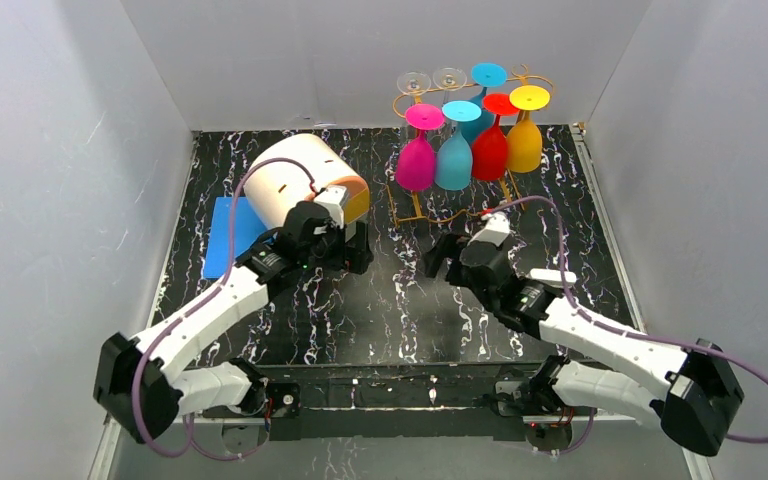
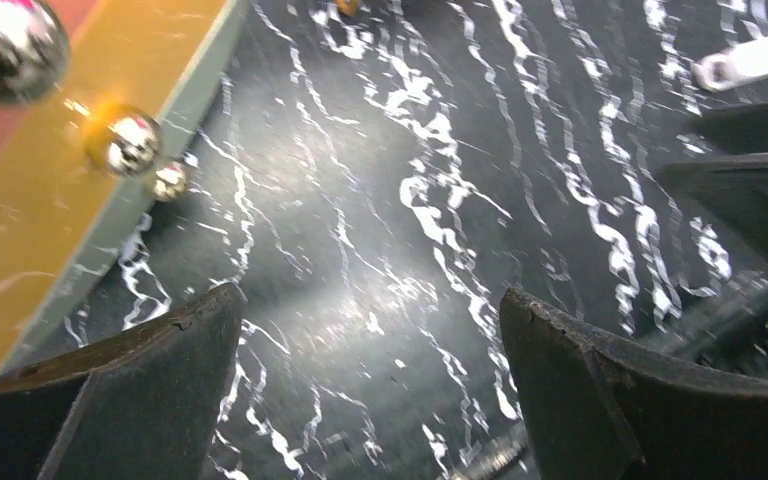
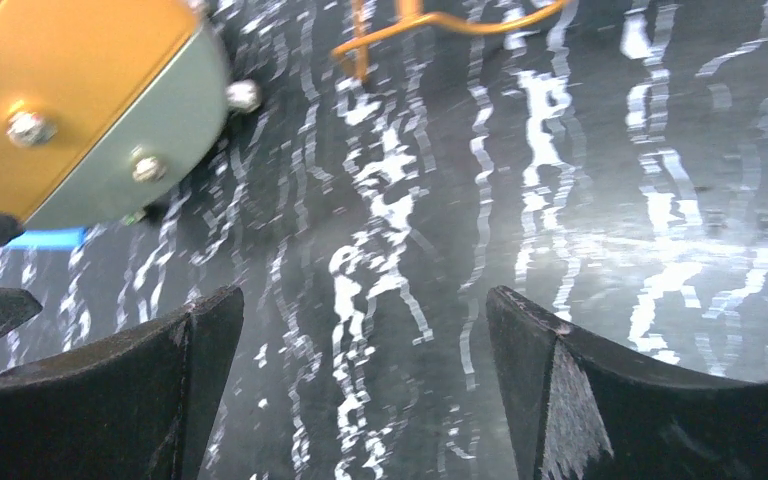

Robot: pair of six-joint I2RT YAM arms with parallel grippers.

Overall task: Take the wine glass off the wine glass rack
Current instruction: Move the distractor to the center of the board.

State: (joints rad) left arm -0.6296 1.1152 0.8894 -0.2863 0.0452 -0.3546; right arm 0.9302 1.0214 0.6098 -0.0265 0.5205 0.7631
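Left gripper (image 2: 370, 400): fingers spread wide with nothing between them, well above the black marbled table (image 2: 380, 200) near its centre. Right gripper (image 3: 365, 400): likewise spread and empty, just right of centre, facing the left one across a gap. Just beyond the left gripper, toward the far-left corner, a cream drum (image 1: 290, 175) with an orange end lies on its side. A blue sheet (image 1: 228, 235) lies beside it near the left edge. The rack (image 3: 450, 18) stands at the far edge, right of centre, beyond the right gripper. Seven glasses hang on it bowl-down, feet uppermost. Pink (image 1: 416, 162), light blue (image 1: 453, 160), red (image 1: 490, 150) and yellow (image 1: 524, 145) are nearest. Teal (image 1: 480, 110) and two clear ones (image 1: 413, 82) (image 1: 449, 77) hang behind.
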